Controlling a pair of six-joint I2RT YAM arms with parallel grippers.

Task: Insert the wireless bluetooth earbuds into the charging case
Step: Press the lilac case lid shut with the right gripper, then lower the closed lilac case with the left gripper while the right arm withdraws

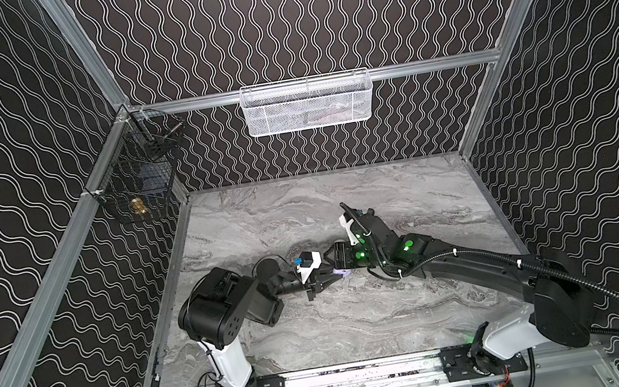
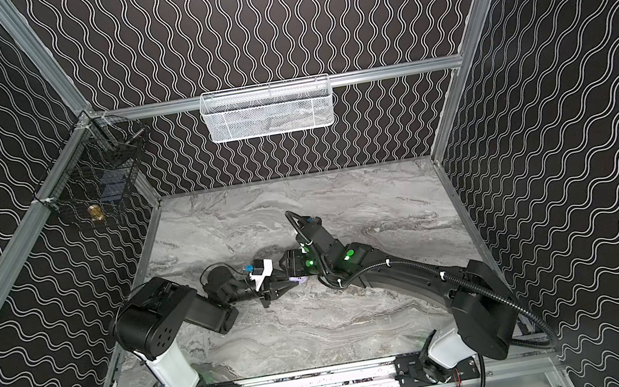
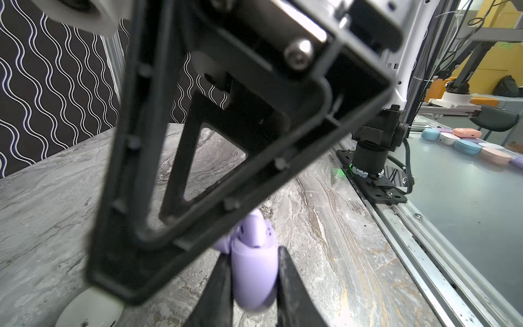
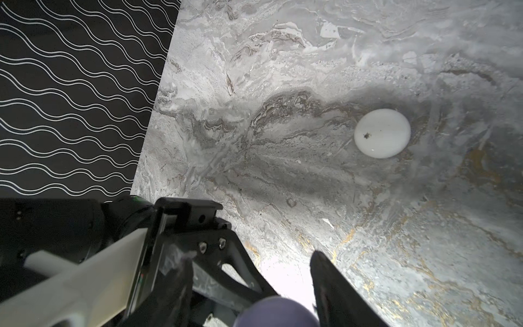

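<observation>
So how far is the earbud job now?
Not done yet; the white case lies closed on the table, no loose earbuds showing. In hand: the left gripper clamps the lavender case, the right gripper open above it. Left: an earbud shows at the top of the open case, but seating is unconfirmed.

A robotics lab: an aluminium-framed booth point(image 1: 426, 65) with wave-patterned walls point(image 1: 272, 19) encloses a marble counter point(image 1: 361, 321), another rig point(image 3: 457, 96) beyond, upper right.

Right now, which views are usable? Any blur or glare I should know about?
Left wrist view: the black right tool dominates the frame, badly out of focus; the pale lavender plastic charging case in the left tool is soft too. Right wrist view: blown-out glare on the grey marble tabletop, white round case sharp, ringed by shadow. Both top views: evenly lit, sharp.
</observation>
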